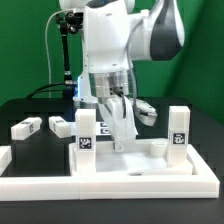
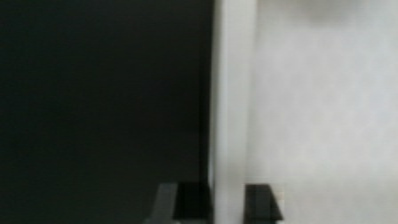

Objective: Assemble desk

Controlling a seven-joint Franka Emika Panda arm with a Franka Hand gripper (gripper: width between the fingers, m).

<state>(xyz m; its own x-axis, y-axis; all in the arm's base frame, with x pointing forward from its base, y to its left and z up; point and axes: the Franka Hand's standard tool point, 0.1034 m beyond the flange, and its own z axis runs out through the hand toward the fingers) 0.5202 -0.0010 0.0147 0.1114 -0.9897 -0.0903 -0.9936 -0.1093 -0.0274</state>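
I see the gripper nearly shut at frame centre, with no leg in it, directly over the rimmed desk top (image 1: 140, 186).

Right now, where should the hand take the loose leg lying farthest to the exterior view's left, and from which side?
Take the leftmost loose leg across its long sides near the middle, from straight above: it lies flat on the black table, apart from its neighbour leg.
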